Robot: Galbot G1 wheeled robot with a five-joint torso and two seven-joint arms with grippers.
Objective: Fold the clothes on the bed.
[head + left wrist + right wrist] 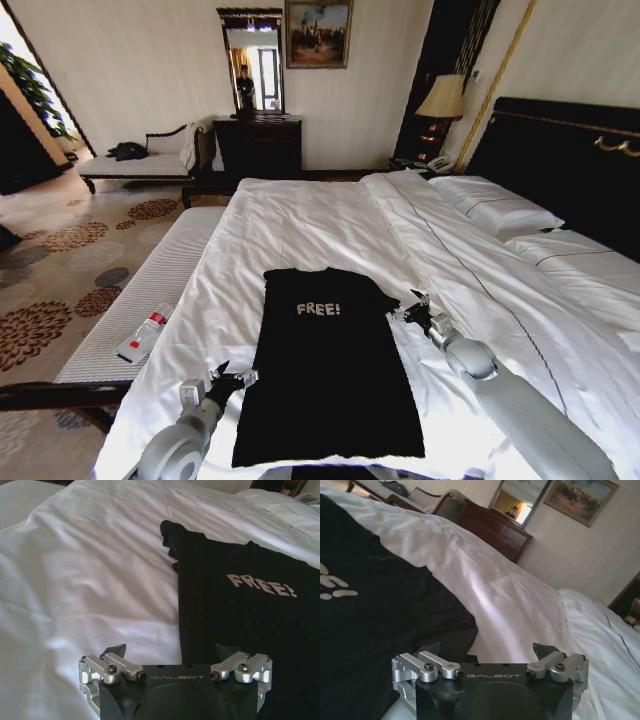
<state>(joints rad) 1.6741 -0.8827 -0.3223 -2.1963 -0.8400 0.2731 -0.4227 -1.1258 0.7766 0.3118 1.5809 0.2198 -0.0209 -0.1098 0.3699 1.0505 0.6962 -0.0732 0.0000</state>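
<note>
Top (325, 370) lies flat on bed (300, 230), long axis running away from the robot. Left gripper (232, 379), open and empty, flanks its lower left edge; right gripper (418, 310), open and empty, sits at right sleeve.

One black top (325, 370), two pillows (497, 207), two end effectors (233, 381).

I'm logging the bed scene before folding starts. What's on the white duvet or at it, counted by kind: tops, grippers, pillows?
Black tops: 1, the clothes
Grippers: 2, left gripper and right gripper, both open at the top's edges
White pillows: 2, far pillow and near pillow
Total: 5
</note>
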